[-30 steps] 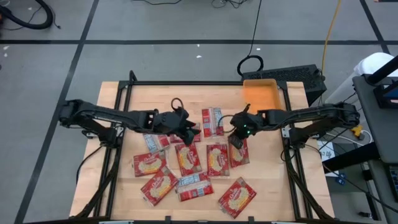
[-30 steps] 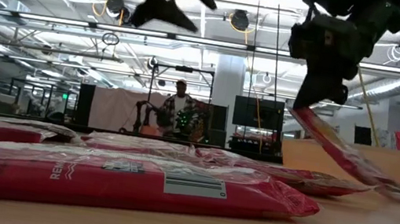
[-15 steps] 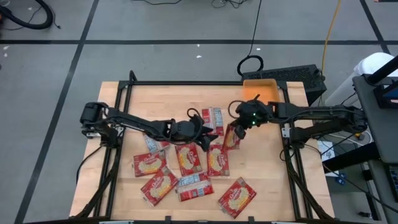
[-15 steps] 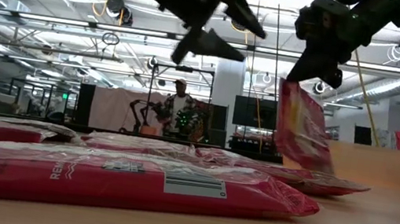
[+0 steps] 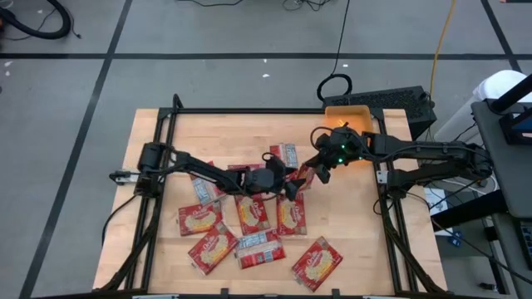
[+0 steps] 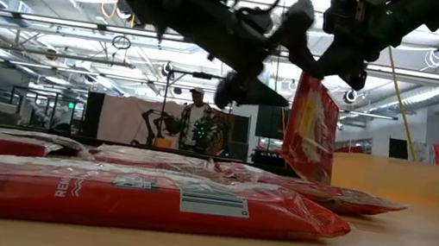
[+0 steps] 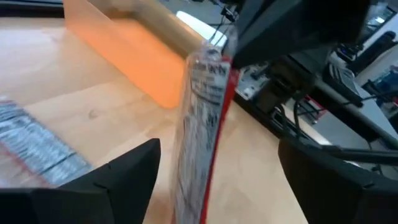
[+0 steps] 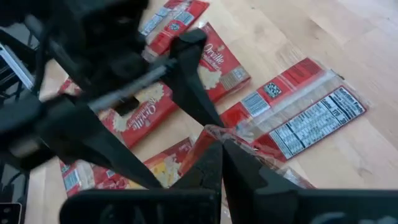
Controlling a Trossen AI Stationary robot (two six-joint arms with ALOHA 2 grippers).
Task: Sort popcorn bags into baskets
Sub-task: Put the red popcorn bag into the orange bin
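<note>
Two grippers meet over mid-table. The right gripper [image 5: 320, 169] has its fingers pinched tight on the top edge of one flat red popcorn packet [image 6: 313, 128], which hangs upright, clear of the wood. The left gripper [image 5: 293, 178] has its fingers spread wide, one on each side of the hanging packet's lower half, not yet touching as far as the left wrist view shows.

Risk, as I judge it:
- Handover slip: if the right fingers let go before the left close, the packet drops back among the others.
- The film is glossy and thin; a pinch on the seam alone could slide off.
- The arms sit close together; a fingertip could knock the other wrist.
- The packet swings freely, so the left fingers may close on air.

Materials: the loose packets [image 5: 249, 213] lie flat and scattered on the pale wooden table [image 5: 166, 141], crinkled red film with cream popcorn print, some showing grey label backs. The shallow translucent orange plastic bin [image 5: 347, 124] sits at the far right corner, smooth-walled, with no packet visible in it.
</note>
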